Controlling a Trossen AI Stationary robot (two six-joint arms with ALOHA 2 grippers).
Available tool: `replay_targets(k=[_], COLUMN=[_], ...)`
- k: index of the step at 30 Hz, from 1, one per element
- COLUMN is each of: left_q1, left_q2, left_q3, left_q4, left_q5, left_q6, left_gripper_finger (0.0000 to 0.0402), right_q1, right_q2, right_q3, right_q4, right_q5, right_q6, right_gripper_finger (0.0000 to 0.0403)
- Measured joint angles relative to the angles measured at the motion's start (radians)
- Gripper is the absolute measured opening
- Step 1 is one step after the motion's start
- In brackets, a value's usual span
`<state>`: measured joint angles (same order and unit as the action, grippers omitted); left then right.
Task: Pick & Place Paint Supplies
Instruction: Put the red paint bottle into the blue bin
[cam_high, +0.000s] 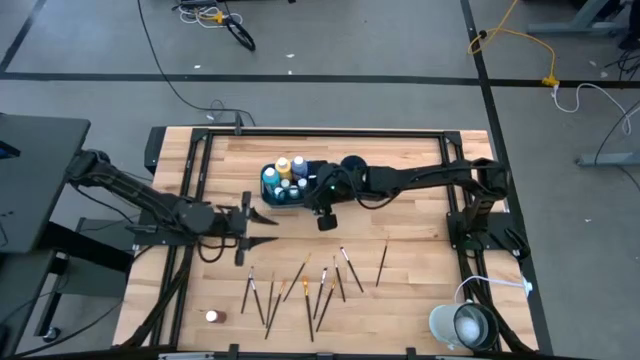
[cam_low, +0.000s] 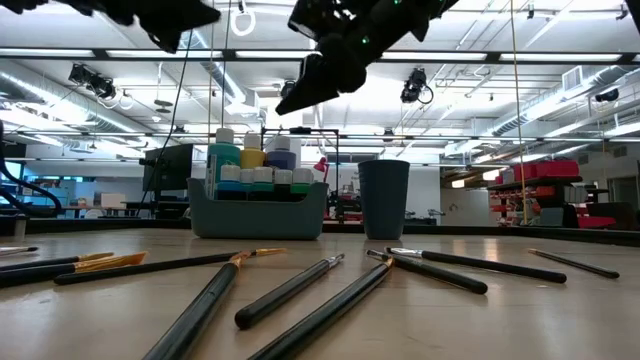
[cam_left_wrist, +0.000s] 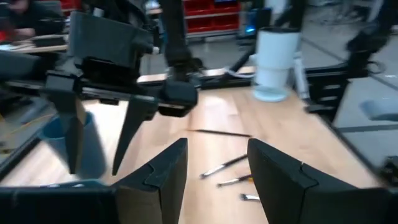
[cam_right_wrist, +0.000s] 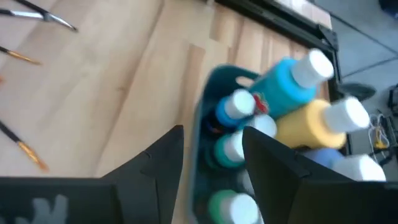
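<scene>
Several white-capped paint bottles (cam_high: 287, 176) stand packed in the teal tray (cam_low: 255, 215) at the table's far middle; a blue one (cam_right_wrist: 283, 87) and a yellow one (cam_right_wrist: 311, 124) rise above the small ones. The dark blue cup (cam_high: 352, 164) stands beside the tray, toward the table's right. Several paintbrushes (cam_high: 305, 285) lie flat and scattered on the near half of the table. One small bottle (cam_high: 212, 316) lies alone at the near left. My right gripper (cam_high: 326, 220) hangs open above the table just near of the tray. My left gripper (cam_high: 268, 228) is open, raised, left of it.
A white cylindrical container (cam_high: 462, 325) stands at the near right corner. Black frame rails (cam_high: 330, 132) run along the table's far and side edges. Bare wood lies between the tray and the brushes.
</scene>
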<state>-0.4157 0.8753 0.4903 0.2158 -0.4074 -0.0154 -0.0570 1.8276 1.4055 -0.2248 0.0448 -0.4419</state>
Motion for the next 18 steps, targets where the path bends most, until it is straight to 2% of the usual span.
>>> replay_targets(k=[11,14,18], left_q1=[-0.178,-0.226,-0.283], left_q2=[0.002,0.002,0.002], left_q3=[0.001,0.001,0.001], left_q4=[-0.063,-0.068,-0.065], left_q5=[-0.044,0.038,0.130], left_q6=[-0.096,-0.144,-0.126], left_gripper_finger=[0.0180,0.0191,0.0211], right_q1=[0.079,0.089,0.092], right_q2=[-0.001,-0.001,-0.001], right_q3=[0.000,0.000,0.000], right_q4=[0.028,0.030,0.029], right_q5=[-0.009,-0.010,-0.011], right_q6=[0.016,0.016,0.017], right_gripper_finger=[0.0169,0.0169,0.0169])
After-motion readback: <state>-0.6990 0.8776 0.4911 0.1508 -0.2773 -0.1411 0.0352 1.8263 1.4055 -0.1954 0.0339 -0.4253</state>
